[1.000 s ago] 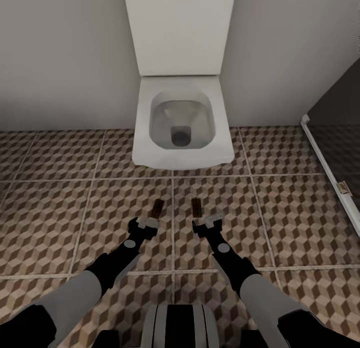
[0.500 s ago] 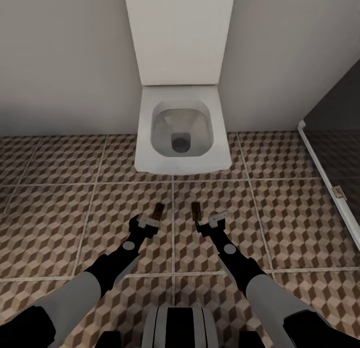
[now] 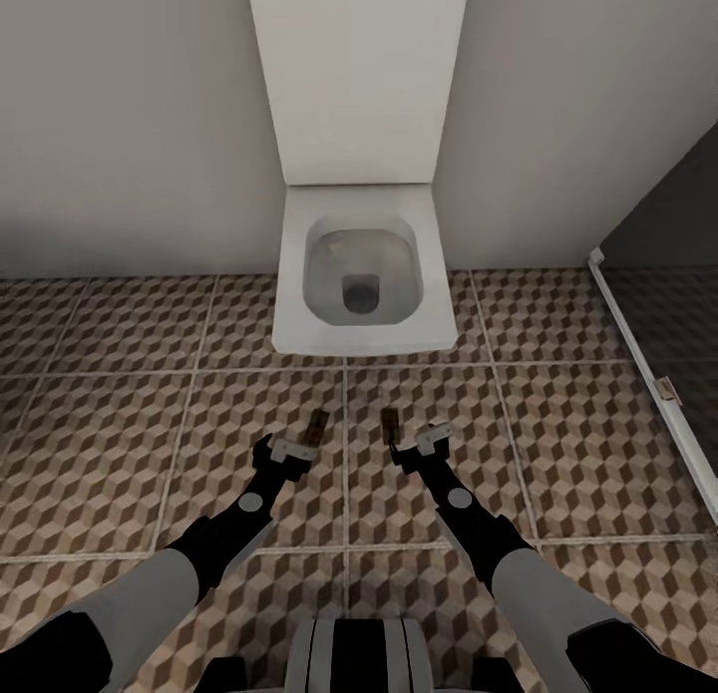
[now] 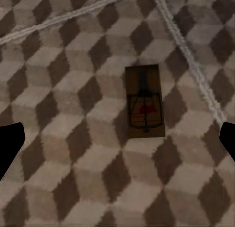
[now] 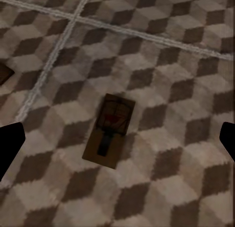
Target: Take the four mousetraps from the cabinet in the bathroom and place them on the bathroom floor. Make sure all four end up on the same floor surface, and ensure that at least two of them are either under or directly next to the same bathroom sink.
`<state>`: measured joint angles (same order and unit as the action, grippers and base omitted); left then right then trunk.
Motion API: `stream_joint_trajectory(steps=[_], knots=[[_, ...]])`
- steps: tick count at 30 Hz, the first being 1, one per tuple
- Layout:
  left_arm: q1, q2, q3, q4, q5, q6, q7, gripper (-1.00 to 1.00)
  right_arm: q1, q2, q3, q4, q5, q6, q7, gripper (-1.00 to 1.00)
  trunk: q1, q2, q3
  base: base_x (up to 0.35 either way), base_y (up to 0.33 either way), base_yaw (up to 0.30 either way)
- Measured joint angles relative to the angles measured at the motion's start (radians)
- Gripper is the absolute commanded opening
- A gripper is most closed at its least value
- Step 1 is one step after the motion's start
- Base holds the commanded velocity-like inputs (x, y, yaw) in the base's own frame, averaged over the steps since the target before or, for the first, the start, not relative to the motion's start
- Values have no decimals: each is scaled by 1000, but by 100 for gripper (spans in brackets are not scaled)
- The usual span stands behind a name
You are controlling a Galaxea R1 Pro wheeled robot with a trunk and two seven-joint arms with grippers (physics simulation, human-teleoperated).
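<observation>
Two mousetraps lie flat on the cube-patterned bathroom floor (image 3: 150, 444) in front of the toilet, one (image 3: 317, 426) left of a grout line and one (image 3: 390, 424) right of it. My left gripper (image 3: 282, 450) hangs open just short of the left trap (image 4: 144, 102), whose red mark and dark spring show between the black fingertips (image 4: 10, 146). Open too, my right gripper (image 3: 417, 444) hovers beside the right trap (image 5: 110, 130), and the other trap's corner (image 5: 4, 72) peeks in at that picture's edge. Neither gripper touches a trap.
A white wall-hung toilet (image 3: 364, 274) with its raised lid (image 3: 359, 75) stands straight ahead against the pale wall. At the right, a white-framed glass partition (image 3: 648, 364) borders a dark grey tiled patch (image 3: 688, 314). Patterned floor spreads to both sides.
The whole view has shifted: toilet and floor sit slightly lower and look smaller, so the camera moved. Both traps lie where they were and both grippers stay open.
</observation>
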<state>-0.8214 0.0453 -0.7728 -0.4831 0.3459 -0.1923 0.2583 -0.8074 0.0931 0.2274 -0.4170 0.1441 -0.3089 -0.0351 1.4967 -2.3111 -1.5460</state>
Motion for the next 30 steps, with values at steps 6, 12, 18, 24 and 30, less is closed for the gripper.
stream_joint_trajectory(steps=[6,12,18,24,30], knots=[[2,-2,-4,66,2,-64,-5,100,1,-13,0,1,0,0,1,100,-23,42,19,0,0,0],[3,-11,-5,148,4,-131,-32,100,1,-27,0,19,-2,-1,2,100,-46,84,38,0,0,0],[5,-24,-5,236,4,-204,-47,100,1,-31,1,65,-2,-29,2,100,-69,126,56,0,0,0],[7,-36,-5,326,3,-274,-51,100,1,-32,2,144,-1,-94,1,100,-92,168,75,0,0,0],[8,-50,-5,405,5,-342,-53,100,1,-33,2,207,-1,-148,0,100,-115,210,94,0,0,0]])
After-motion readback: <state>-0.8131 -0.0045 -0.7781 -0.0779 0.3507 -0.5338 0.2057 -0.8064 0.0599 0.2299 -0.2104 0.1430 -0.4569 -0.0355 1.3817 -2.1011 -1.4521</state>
